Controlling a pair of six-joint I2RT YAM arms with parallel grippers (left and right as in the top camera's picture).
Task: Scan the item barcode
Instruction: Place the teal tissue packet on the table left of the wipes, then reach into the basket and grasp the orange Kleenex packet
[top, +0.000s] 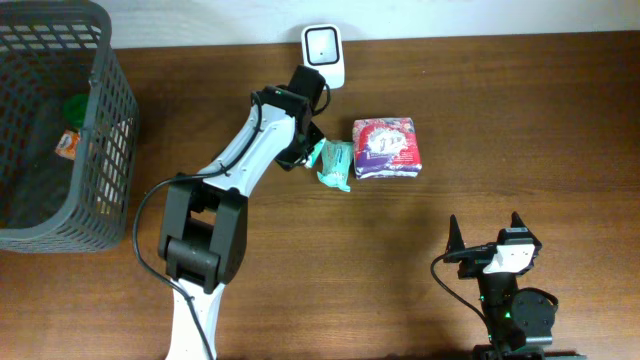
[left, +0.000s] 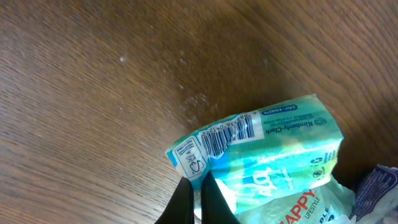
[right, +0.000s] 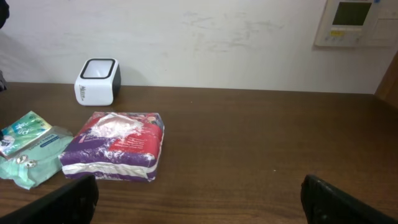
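A small teal tissue pack (left: 273, 149) has a white barcode label (left: 227, 132) facing the left wrist camera. My left gripper (left: 198, 183) is shut on the crimped end of this pack, next to the barcode. From overhead, the left gripper (top: 308, 150) and the teal pack (top: 337, 163) sit just below the white scanner (top: 325, 50) at the table's back edge. Under the pack lies a pale green packet (right: 31, 163). Near the front edge my right gripper (top: 485, 240) is open and holds nothing.
A purple and red wrapped pack (top: 388, 147) lies right beside the pale green packet. A dark grey wire basket (top: 100, 100) stands at the far left with an orange item (top: 68, 145) and a green item (top: 75, 105) inside. A wall runs behind the scanner (right: 97, 81).
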